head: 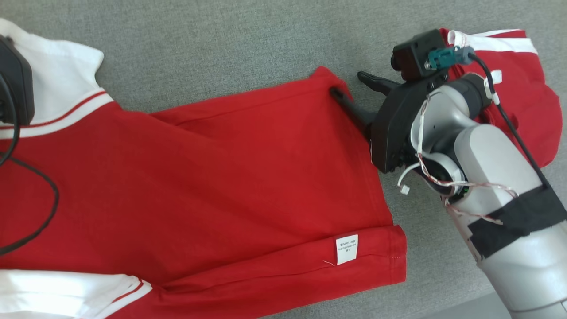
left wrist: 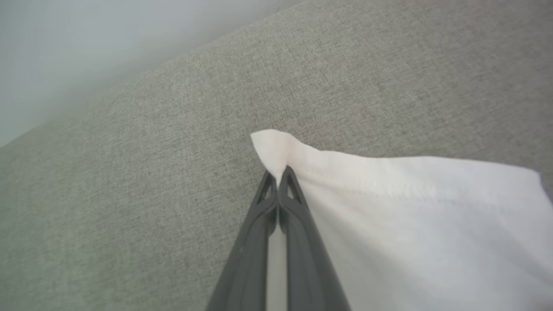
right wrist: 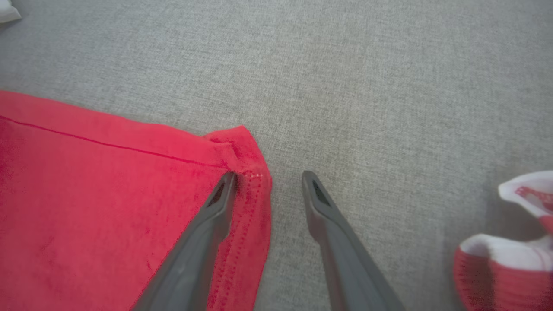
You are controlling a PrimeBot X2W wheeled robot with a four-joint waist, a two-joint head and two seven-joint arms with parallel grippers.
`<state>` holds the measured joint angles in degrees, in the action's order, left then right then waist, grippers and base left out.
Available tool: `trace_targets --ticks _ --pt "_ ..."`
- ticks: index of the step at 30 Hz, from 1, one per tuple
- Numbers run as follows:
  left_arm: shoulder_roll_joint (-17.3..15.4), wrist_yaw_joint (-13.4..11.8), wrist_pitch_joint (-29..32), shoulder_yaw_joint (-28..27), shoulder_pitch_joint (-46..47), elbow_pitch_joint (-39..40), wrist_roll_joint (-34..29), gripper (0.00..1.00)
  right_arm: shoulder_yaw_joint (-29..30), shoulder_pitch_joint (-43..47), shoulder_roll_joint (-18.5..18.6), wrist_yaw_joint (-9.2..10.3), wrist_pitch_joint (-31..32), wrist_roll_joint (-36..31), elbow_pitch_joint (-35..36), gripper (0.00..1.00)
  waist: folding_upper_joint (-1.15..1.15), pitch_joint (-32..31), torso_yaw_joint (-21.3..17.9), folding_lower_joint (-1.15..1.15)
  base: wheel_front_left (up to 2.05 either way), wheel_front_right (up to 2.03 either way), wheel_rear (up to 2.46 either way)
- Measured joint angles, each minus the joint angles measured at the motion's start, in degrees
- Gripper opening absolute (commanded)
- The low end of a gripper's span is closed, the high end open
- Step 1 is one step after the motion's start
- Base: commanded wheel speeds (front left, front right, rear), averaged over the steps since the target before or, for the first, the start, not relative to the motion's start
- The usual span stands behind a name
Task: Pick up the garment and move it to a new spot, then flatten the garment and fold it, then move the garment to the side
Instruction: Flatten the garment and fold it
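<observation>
Grey woven fabric surface (head: 221, 44), red garment (head: 221, 177) spread across it

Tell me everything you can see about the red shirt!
The red shirt looks like soft cotton, with white sleeves trimmed by thin red stripes. It lies spread out, a bit wrinkled, on the grey cloth surface. A small white label shows near one folded-over edge. The left tool is pinched shut on a white sleeve corner. The right tool is open at a red hem corner, one finger resting on it, the other beside it over the grey cloth.
</observation>
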<state>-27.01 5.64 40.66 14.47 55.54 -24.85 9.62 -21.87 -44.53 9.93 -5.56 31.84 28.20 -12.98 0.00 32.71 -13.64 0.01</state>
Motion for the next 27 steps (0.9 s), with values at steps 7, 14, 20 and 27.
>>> trace_targets --ticks 7,14,20,27 --pt "-0.01 0.44 -0.03 0.15 0.84 -0.02 0.14 0.00 -0.46 -2.66 -0.40 -0.49 1.22 1.00 -2.25 0.36 0.00 0.77 0.39 0.00 0.00 0.00 0.00" --pt "-0.01 0.45 -0.59 0.29 1.26 -0.05 1.08 0.00 -0.81 -3.42 -0.36 -0.78 1.02 1.47 -2.70 0.00 0.00 1.09 0.79 0.00 0.00 0.00 0.00" --pt "1.52 -0.22 -4.38 -0.67 1.38 -0.32 2.12 0.00 -0.51 -3.93 -0.04 -0.99 -1.13 1.47 -3.37 0.00 0.00 0.63 1.20 0.00 0.00 0.00 0.00" --pt "6.73 -6.22 -13.61 -4.28 -1.57 3.01 3.48 0.00 0.90 1.24 2.35 -0.99 -4.85 1.46 -3.02 0.00 0.00 -1.21 2.45 -0.01 0.00 0.00 0.00"
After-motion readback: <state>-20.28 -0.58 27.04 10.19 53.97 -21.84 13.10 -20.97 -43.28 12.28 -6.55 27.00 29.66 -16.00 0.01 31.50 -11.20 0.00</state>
